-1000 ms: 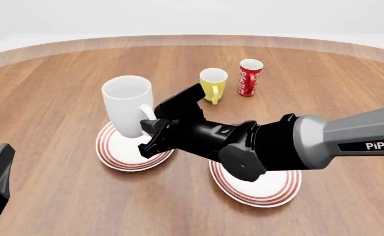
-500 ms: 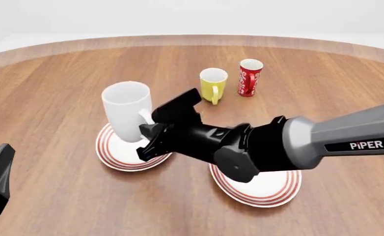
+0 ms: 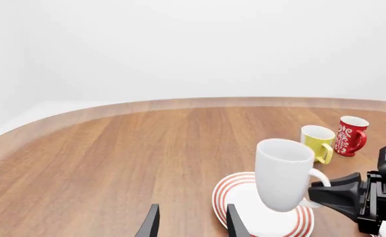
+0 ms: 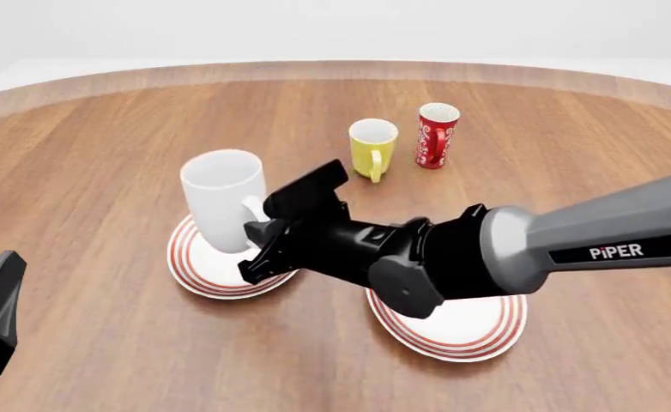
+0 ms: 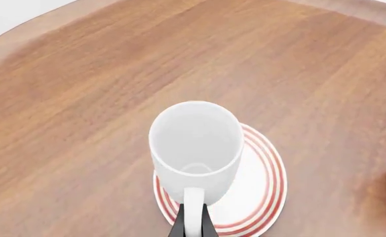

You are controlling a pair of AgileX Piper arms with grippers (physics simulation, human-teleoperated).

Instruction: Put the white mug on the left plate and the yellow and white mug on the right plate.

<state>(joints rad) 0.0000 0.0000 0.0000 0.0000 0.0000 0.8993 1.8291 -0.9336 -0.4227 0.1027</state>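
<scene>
On the rectangular brown wooden worktop (image 4: 106, 137), toward its left side, the large plain white mug with a loop handle (image 4: 223, 200) stands upright over the smaller white plate with red rings round its rim (image 4: 198, 264). From the front I cannot tell whether its base rests on the plate or hangs just above it; the left wrist view shows it low over the plate's middle. The right arm's black end effector (image 4: 262, 233) has its fingers pressed onto the mug's handle, one on each side, and the right wrist view shows the two dark tips (image 5: 179, 228) pinching the white loop. The grey arm reaches across from the right, passing over the larger red-ringed white plate (image 4: 473, 330), which lies bare to the right of the first and well apart from it.

Farther back, the small yellow mug with a white inside (image 4: 372, 148) stands upright on the bare wood, handle toward the near side. Just beside it to the right stands a slim red cup with white patterns (image 4: 435, 135), close but not touching.

Low at the left edge, the left arm's end effector (image 3: 189, 224) sits off from everything, its two dark fingers spread with nothing between them.
</scene>
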